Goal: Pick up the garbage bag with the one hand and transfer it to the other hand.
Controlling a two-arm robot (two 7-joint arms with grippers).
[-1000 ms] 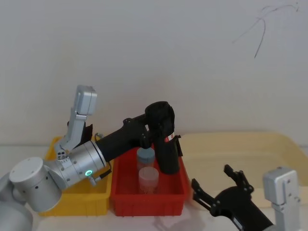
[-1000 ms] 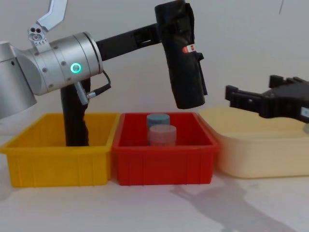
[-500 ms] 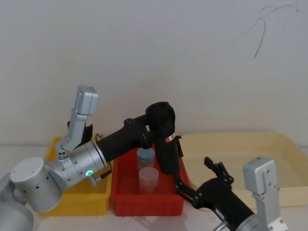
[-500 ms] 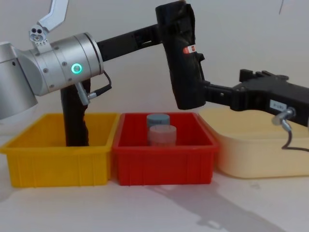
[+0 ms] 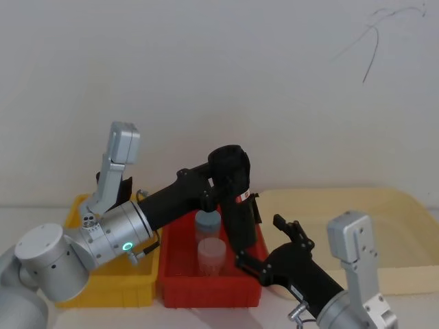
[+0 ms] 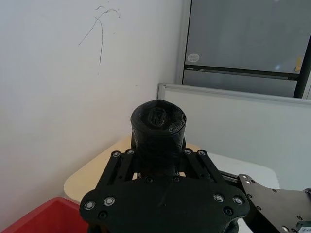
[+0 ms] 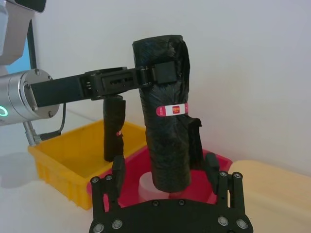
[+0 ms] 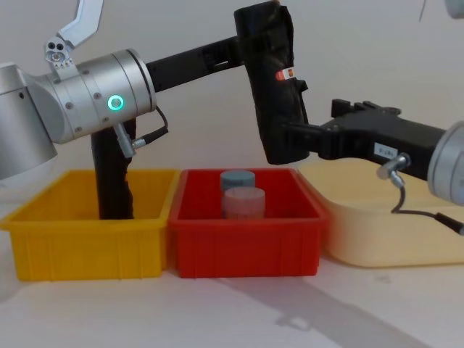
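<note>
The garbage bag point(image 8: 272, 87), a tall black crinkled roll with a red-and-white label, hangs upright above the red bin point(image 8: 246, 246). My left gripper point(image 8: 250, 51), on the green-lit arm, is shut on the bag near its top. In the left wrist view the bag point(image 6: 158, 126) stands up between the left gripper's point(image 6: 158, 165) fingers. My right gripper point(image 8: 290, 141) reaches in from the right at the bag's lower end. In the right wrist view its fingers point(image 7: 118, 167) stand open on either side of the bag point(image 7: 165, 131), with gaps.
A second black roll point(image 8: 112, 181) stands in the yellow bin point(image 8: 87, 246) at the left. Two capped jars point(image 8: 243, 199) sit in the red bin under the bag. A cream tray point(image 8: 391, 232) lies at the right, below the right arm.
My right gripper has moved in from the right, and its open fingers now flank the bag's lower end. The left arm and the bag have stayed still.
</note>
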